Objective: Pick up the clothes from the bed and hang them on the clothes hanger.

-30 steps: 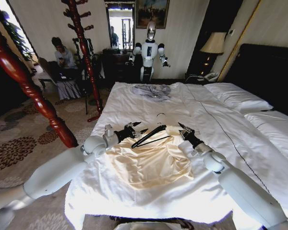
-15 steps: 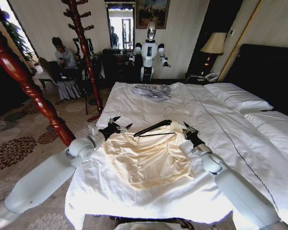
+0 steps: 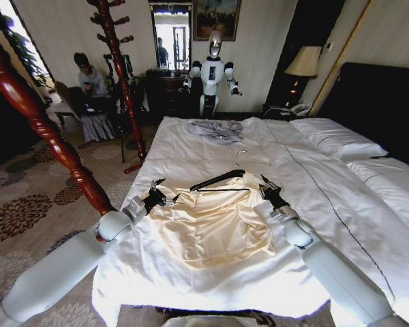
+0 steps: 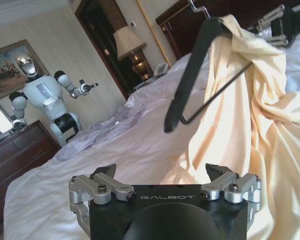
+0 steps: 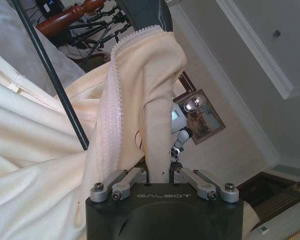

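The cream clothes (image 3: 211, 228) lie spread on the near part of the white bed (image 3: 191, 153). The dark clothes hanger (image 3: 217, 180) rests at the garment's far edge, silver hook (image 3: 240, 157) pointing away. One hanger end sits under cream fabric (image 4: 240, 95). My right gripper (image 3: 266, 188) is shut on a fold of that fabric (image 5: 150, 90), beside the hanger's bar (image 5: 55, 80). My left gripper (image 3: 160, 197) is open and holds nothing, just left of the garment near the bed's left edge. In the left wrist view its fingers (image 4: 106, 172) spread wide, the hanger (image 4: 190, 75) well beyond them.
A small grey-blue garment (image 3: 216, 129) lies at the far end of the bed. White pillows (image 3: 334, 139) sit on the right. A red wooden post (image 3: 34, 112) leans close on my left, a second one (image 3: 119, 68) stands farther back. Another robot (image 3: 212, 71) stands beyond the bed.
My left gripper has drawn away from the hanger, moving left and down to the bed's edge. The hanger has shifted slightly away and right, with the right gripper still on the fabric.
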`<state>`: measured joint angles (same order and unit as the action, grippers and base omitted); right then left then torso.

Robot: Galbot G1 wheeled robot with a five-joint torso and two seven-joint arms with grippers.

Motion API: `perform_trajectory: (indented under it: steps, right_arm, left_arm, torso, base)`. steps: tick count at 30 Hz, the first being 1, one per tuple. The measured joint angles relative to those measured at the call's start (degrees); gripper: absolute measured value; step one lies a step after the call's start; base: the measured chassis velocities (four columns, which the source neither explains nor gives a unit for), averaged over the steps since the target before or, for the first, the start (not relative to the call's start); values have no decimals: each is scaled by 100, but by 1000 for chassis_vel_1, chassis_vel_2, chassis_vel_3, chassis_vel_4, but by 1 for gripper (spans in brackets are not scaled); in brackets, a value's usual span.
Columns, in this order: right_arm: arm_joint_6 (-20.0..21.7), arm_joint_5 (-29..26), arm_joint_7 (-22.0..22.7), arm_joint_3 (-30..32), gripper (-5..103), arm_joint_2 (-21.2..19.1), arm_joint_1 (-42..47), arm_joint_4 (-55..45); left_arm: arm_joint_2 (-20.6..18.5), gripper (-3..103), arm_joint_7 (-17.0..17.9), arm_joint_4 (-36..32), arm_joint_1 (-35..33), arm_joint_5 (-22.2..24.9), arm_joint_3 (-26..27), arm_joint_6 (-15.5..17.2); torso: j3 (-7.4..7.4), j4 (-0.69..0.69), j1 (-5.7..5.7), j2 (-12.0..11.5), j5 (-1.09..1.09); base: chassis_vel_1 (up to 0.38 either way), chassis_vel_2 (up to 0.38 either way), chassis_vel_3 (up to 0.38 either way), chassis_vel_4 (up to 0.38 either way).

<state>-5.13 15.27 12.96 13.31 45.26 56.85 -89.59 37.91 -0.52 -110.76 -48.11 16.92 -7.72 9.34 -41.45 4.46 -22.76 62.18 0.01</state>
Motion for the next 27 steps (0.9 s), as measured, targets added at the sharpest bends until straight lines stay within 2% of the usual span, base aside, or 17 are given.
perform_trajectory:
  steps: [3, 4, 6, 9, 10, 14, 20, 27]
  right_arm:
    - [148, -449, 23, -50, 18, -64, -5, -11]
    - [148, -449, 23, -50, 18, -64, -5, -11]
    - [206, -586, 52, -86, 18, -69, -39, 26]
    - [231, -610, 75, -117, 18, -22, -69, 65]
    - [231, -610, 75, -117, 18, -22, -69, 65]
    - [254, -617, 89, -162, 18, 23, -94, 84]
    - [263, -607, 100, -178, 18, 26, -54, 81]
    - [251, -604, 99, -176, 18, -13, -61, 79]
  left_arm:
    - [55, 100, 267, 111, 8, -500, -298, 212]
    - [55, 100, 267, 111, 8, -500, -298, 212]
    - [141, 100, 504, 336, 194, -1028, -656, 353]
    - [346, 100, 760, 632, 449, -1295, -1036, 517]
    - [346, 100, 760, 632, 449, -1295, -1036, 517]
    - [786, 100, 973, 1057, 744, -1352, -1405, 655]
    - [1271, 100, 1219, 1337, 961, -1382, -1696, 1051]
    - [1485, 100, 1335, 1603, 1054, -1346, -1723, 1176]
  torso:
    - [0, -1, 0, 0, -1]
    - [0, -1, 0, 0, -1]
    - [0, 1, 0, 0, 1]
    - [0, 0, 0, 0, 0]
    - [0, 0, 0, 0, 0]
    - [-1, 2, -1, -1, 0]
    - [-1, 1, -1, -1, 0]
    - [-1, 0, -1, 0, 0]
  base:
    - [0, 0, 0, 0]
    - [0, 0, 0, 0]
    - [0, 0, 0, 0]
    - [0, 0, 0, 0]
    - [0, 0, 0, 0]
    - [0, 0, 0, 0]
    - [0, 0, 0, 0]
    - [0, 0, 0, 0]
